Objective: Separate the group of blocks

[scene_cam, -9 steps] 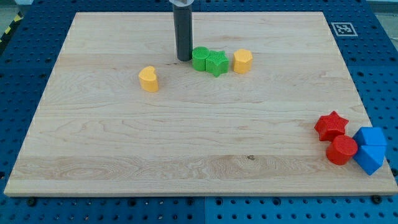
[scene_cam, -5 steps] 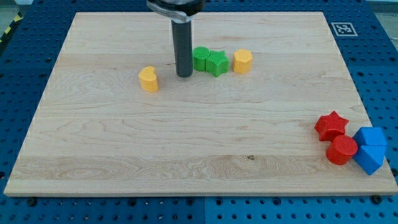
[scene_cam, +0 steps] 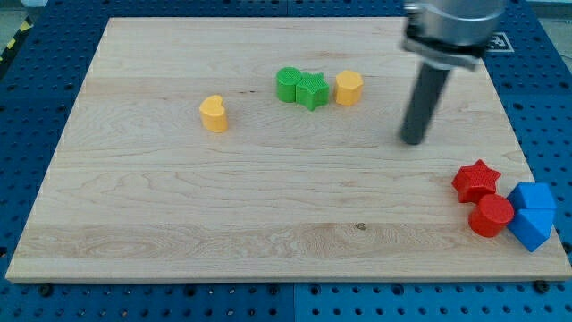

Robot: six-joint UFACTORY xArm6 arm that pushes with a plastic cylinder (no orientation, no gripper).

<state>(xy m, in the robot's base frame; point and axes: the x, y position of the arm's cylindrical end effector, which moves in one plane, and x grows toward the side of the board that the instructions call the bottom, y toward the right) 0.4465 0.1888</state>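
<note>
My tip (scene_cam: 413, 140) rests on the wooden board (scene_cam: 179, 206) at the view's right of centre, above and to the left of a tight cluster at the lower right: a red star (scene_cam: 475, 181), a red cylinder (scene_cam: 491, 216) and two blue blocks (scene_cam: 533, 196) (scene_cam: 533, 227). The tip touches no block. Near the top centre a green cylinder (scene_cam: 288, 85) touches a green star (scene_cam: 311, 90), with a yellow hexagonal block (scene_cam: 349, 88) just to their right. A yellow heart-shaped block (scene_cam: 214, 114) lies alone to the left.
A black-and-white marker tag (scene_cam: 493, 41) sits at the board's top right corner. Blue perforated table (scene_cam: 36, 107) surrounds the board. The blue blocks lie close to the board's right edge.
My tip has moved from just left of the green blocks far to the view's right and a little down. No block has moved.
</note>
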